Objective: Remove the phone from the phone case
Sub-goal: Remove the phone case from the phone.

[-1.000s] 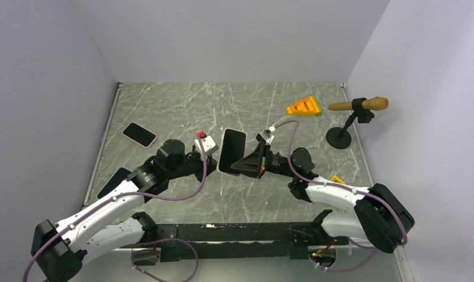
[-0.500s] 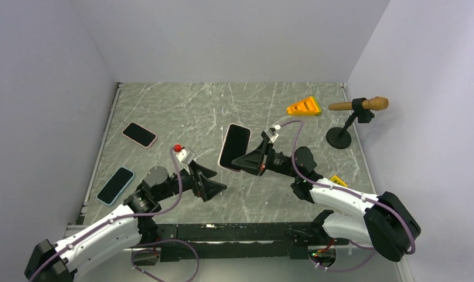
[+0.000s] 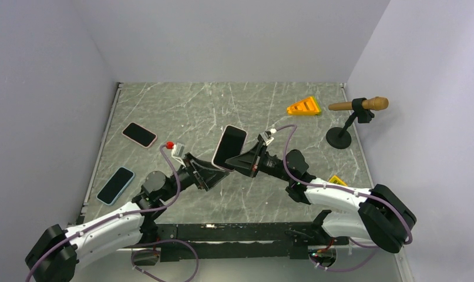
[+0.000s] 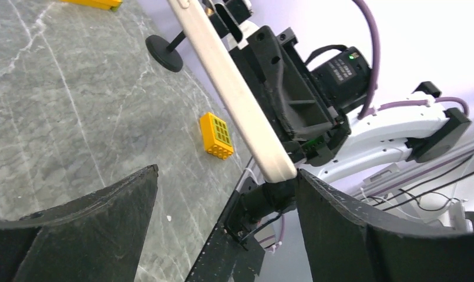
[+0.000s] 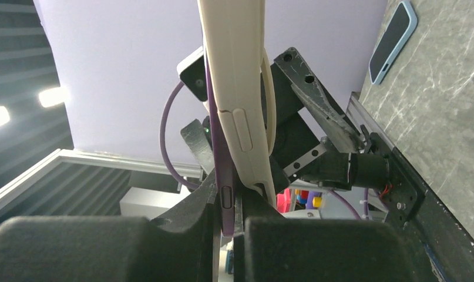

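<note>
Phone (image 3: pixel 228 147) partly out of its cream phone case (image 5: pixel 234 88) hangs tilted over bare table (image 3: pixel 164 106). Left to right for you: two spare handsets (image 3: pixel 139 134) lying well clear; left gripper (image 3: pixel 211 173) spread wide around the case's lower end; right gripper (image 3: pixel 237 161) clamped on it; yellow block (image 3: pixel 337 180) near the right edge.

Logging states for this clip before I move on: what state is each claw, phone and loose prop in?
Right claw: shut on the partly cased phone.
Partly cased phone: off the table, tilted, lower end clamped.
Left claw: open, at the partly cased phone's lower end.
Pink phone: flat on the table, screen up.
Blue phone: flat on the table, screen up.
Yellow brick: resting on the table.
</note>
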